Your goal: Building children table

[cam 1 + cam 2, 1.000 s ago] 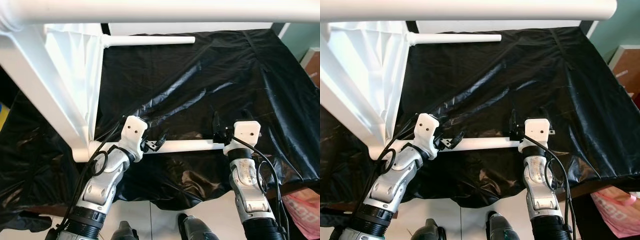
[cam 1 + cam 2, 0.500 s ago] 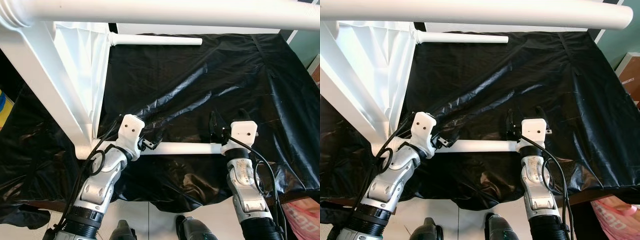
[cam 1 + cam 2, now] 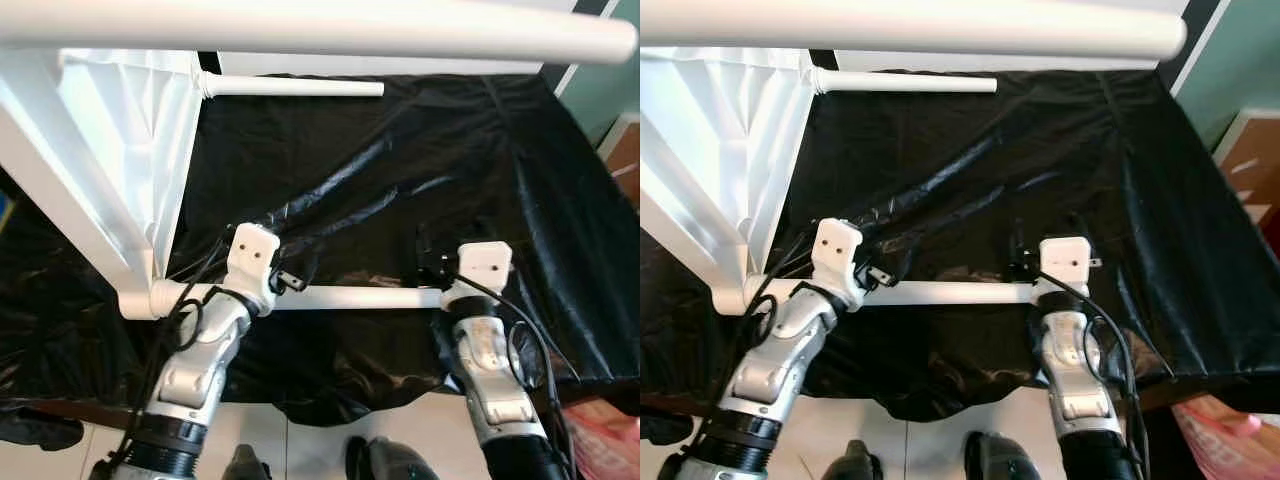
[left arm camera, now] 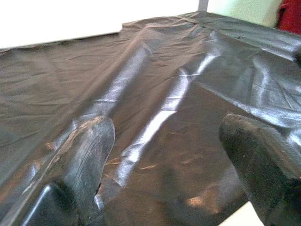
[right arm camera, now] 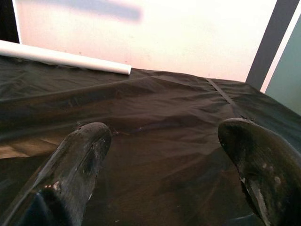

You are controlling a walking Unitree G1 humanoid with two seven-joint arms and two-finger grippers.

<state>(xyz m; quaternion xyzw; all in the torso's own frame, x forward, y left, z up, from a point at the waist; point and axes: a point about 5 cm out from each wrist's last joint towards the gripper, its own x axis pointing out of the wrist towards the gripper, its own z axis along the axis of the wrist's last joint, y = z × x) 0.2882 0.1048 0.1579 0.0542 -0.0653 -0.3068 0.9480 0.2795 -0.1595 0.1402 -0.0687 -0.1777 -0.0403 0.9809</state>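
**White tube frame on glossy black sheeting**

A smooth white round leg [image 3: 350, 297] lies crosswise on the bench [image 3: 560, 200], which is draped in wrinkled, shiny black plastic. It joins the white frame [image 3: 70, 190] with its ribbed white plastic table top. Another slim tube [image 3: 290, 87] juts out farther back. Both silver arms bend forward over the near leg; left tool [image 4: 164, 141] and right tool [image 5: 162, 146] are spread wide, grasping nothing.

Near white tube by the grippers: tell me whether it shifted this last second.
No. The near white tube keeps its spacing from the far white tube and the front edge of the black sheet; the camera moved.
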